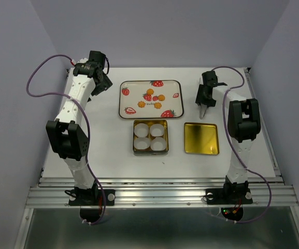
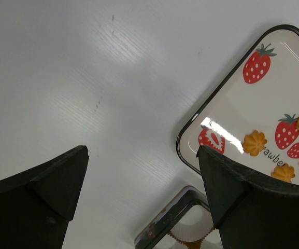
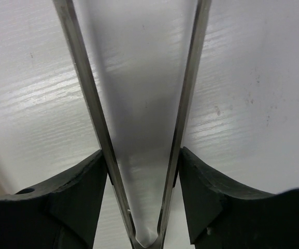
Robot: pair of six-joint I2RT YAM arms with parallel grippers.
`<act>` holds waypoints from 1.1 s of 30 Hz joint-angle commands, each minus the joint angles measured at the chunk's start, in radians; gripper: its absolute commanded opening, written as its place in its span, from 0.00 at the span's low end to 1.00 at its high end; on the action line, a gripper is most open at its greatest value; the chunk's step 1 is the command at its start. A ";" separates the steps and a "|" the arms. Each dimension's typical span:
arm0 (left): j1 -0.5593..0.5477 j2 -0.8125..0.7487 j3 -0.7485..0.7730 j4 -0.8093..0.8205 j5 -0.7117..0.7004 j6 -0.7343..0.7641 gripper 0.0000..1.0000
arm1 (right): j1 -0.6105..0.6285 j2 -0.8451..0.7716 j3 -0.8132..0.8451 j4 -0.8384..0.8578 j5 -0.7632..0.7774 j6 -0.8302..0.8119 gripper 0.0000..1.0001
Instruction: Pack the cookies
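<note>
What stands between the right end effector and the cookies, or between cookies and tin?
Nothing visible. Bare table separates the right end effector, closing on tweezers, from the cookies lying uncovered on the tray; the tin beside it is open, lid off.

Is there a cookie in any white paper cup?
No, the paper cups in the tin are empty; all four cookies sit on the strawberry tray.

Top external: overhead from behind, far.
Left wrist: near, downward; tray [image 2: 237,104] shared with top.
Right wrist: nearest, onto table [image 3: 253,78].
</note>
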 commanded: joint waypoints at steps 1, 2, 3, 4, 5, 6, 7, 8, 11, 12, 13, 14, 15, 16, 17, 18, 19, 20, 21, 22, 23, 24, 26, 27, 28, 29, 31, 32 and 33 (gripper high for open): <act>-0.005 -0.048 0.000 -0.011 -0.030 -0.009 0.99 | -0.006 0.004 -0.060 -0.018 0.015 -0.021 0.59; -0.005 -0.048 0.000 -0.011 -0.030 -0.009 0.99 | -0.006 0.002 -0.066 -0.018 0.016 -0.024 0.56; -0.005 -0.048 0.000 -0.009 -0.034 -0.009 0.99 | -0.006 0.002 -0.069 -0.018 0.015 -0.028 0.56; -0.005 -0.047 0.000 -0.011 -0.039 -0.009 0.99 | -0.006 0.002 -0.071 -0.018 0.013 -0.033 0.55; -0.005 -0.047 0.000 -0.011 -0.042 -0.011 0.99 | -0.006 0.001 -0.072 -0.018 0.013 -0.038 0.53; -0.005 -0.045 0.001 -0.011 -0.045 -0.011 0.99 | -0.006 0.002 -0.071 -0.019 0.013 -0.045 0.50; -0.005 -0.045 0.001 -0.009 -0.045 -0.011 0.99 | -0.006 0.001 -0.069 -0.018 0.013 -0.048 0.48; -0.005 -0.043 0.003 -0.012 -0.042 -0.011 0.99 | -0.006 -0.002 -0.066 -0.018 0.016 -0.050 0.45; -0.003 -0.045 -0.005 -0.018 -0.050 -0.017 0.99 | -0.006 -0.016 -0.052 -0.016 0.035 -0.050 0.40; -0.005 -0.046 -0.008 -0.020 -0.059 -0.017 0.99 | -0.006 -0.028 -0.045 -0.018 0.051 -0.048 0.40; -0.005 -0.047 -0.009 -0.020 -0.062 -0.017 0.99 | -0.006 -0.034 -0.040 -0.018 0.055 -0.048 0.40; -0.005 -0.047 -0.009 -0.019 -0.065 -0.020 0.99 | -0.006 -0.043 -0.035 -0.018 0.053 -0.053 0.39; -0.005 -0.047 -0.008 -0.015 -0.065 -0.020 0.99 | -0.006 -0.050 -0.031 -0.018 0.049 -0.059 0.39; -0.005 -0.040 -0.003 -0.011 -0.067 -0.020 0.99 | -0.006 -0.065 -0.022 -0.018 0.041 -0.062 0.39; -0.003 -0.036 0.000 -0.011 -0.064 -0.022 0.99 | -0.006 -0.073 -0.018 -0.019 0.035 -0.067 0.39; -0.005 -0.031 0.001 -0.006 -0.062 -0.020 0.99 | -0.006 -0.082 -0.015 -0.019 0.018 -0.070 0.39; -0.005 -0.028 0.003 -0.006 -0.056 -0.023 0.99 | -0.006 -0.103 -0.015 -0.019 0.007 -0.076 0.39; -0.005 -0.027 0.003 -0.005 -0.053 -0.025 0.99 | -0.006 -0.116 -0.018 -0.019 0.000 -0.079 0.39; -0.006 -0.025 0.001 -0.003 -0.048 -0.025 0.99 | -0.006 -0.129 -0.021 -0.019 -0.013 -0.079 0.39; -0.006 -0.025 0.000 -0.003 -0.048 -0.025 0.99 | -0.006 -0.157 -0.025 -0.021 -0.017 -0.082 0.39; -0.006 -0.025 0.000 -0.005 -0.048 -0.026 0.99 | -0.006 -0.168 -0.025 -0.025 -0.023 -0.081 0.39; -0.005 -0.028 -0.003 -0.005 -0.050 -0.025 0.99 | -0.006 -0.180 -0.023 -0.033 -0.045 -0.084 0.39; -0.006 -0.028 -0.006 -0.006 -0.047 -0.026 0.99 | -0.006 -0.209 -0.011 -0.068 -0.076 -0.082 0.39; -0.006 -0.027 -0.006 -0.008 -0.045 -0.026 0.99 | -0.006 -0.220 -0.005 -0.082 -0.092 -0.078 0.40; -0.006 -0.025 -0.003 -0.009 -0.036 -0.031 0.99 | -0.006 -0.228 0.006 -0.096 -0.132 -0.074 0.40; -0.006 -0.024 0.000 -0.011 -0.033 -0.031 0.99 | -0.006 -0.237 0.009 -0.120 -0.148 -0.068 0.41; -0.005 -0.017 0.015 -0.018 -0.031 -0.031 0.99 | -0.006 -0.261 0.018 -0.146 -0.203 -0.065 0.41; -0.006 -0.017 0.020 -0.018 -0.033 -0.032 0.99 | -0.006 -0.269 0.023 -0.174 -0.217 -0.062 0.41; -0.006 -0.016 0.023 -0.018 -0.031 -0.032 0.99 | -0.006 -0.283 0.023 -0.183 -0.250 -0.070 0.41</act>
